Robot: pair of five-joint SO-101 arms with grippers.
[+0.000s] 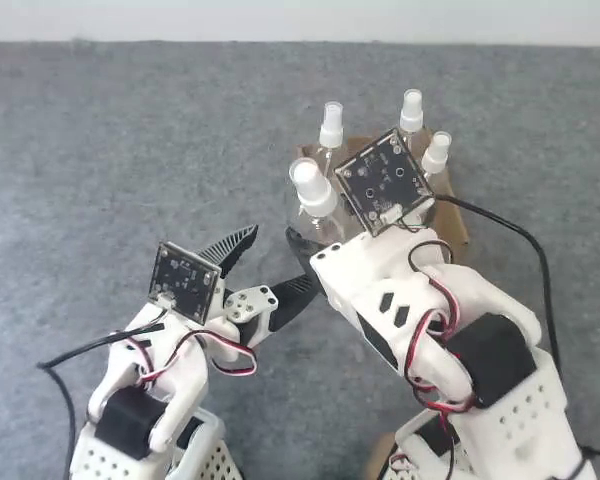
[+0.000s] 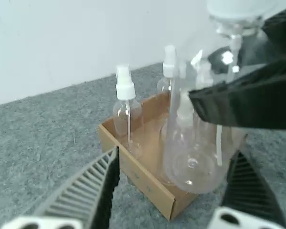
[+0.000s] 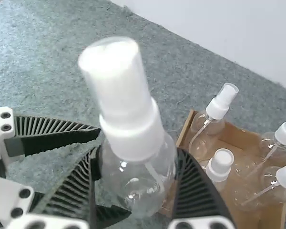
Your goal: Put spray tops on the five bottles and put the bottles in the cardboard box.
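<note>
Where the high view looks down on the grey worktop [image 1: 100, 150], the right end effector [image 1: 310, 240] is clenched on a clear bottle [image 1: 318, 205] whose white spray top [image 1: 308, 178] points up. That bottle hangs above the near left edge of the cardboard box [image 1: 458, 228]. The right arm is stretched forward from the lower right, and its wrist board covers part of the box. The left arm is bent low at the lower left. The left end effector [image 1: 280, 258] is spread wide and grips nothing, its jaws aimed at the held bottle from just beside it. Four spray tops are visible: one on the held bottle and three in the box.

From the left wrist view, the held bottle [image 2: 193, 152] hangs beyond the left end effector's spread jaws, over the box's [image 2: 143, 174] near corner. A black finger [image 2: 248, 102] of the right end effector crosses in front of it. Two capped bottles [image 2: 126, 112] stand clearly in the box; others are blurred behind the glass.

From the right wrist view, the bottle [image 3: 133, 171] is gripped between both fingers [image 3: 195, 191] at its round body. Four capped bottles [image 3: 212, 117] stand in the box [image 3: 186, 129], making five in all.
</note>
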